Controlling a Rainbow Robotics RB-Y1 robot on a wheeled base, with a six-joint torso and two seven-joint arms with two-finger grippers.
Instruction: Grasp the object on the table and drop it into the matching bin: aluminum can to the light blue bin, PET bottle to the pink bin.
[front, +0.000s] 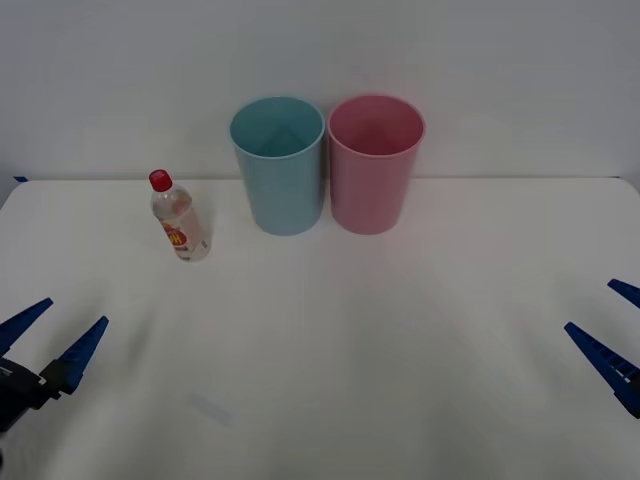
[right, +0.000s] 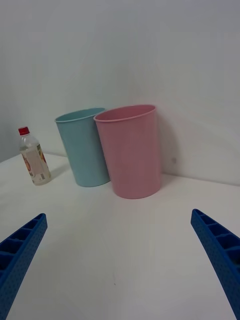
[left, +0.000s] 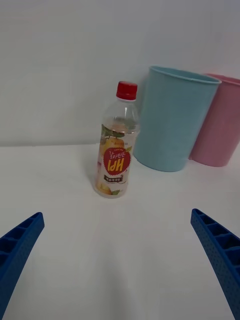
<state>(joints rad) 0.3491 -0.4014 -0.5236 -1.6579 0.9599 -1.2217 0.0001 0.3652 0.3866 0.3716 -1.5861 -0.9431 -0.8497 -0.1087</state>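
light: bright, even, diffuse | shadows: faint, soft beside the pet bottle (front: 178, 217) and bins on the white surface (front: 380, 350) | glare: weak pink tint by the pink bin (front: 374, 163) | focus: claw fingers slightly soft in wrist views

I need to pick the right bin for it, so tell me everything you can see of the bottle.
The PET bottle is small, of clear plastic, with a red screw cap and a red-and-yellow label with fruit artwork. It stands upright, cap on, on the white table, on the robot's left of the light blue bin and apart from it. Nothing but the table touches it.
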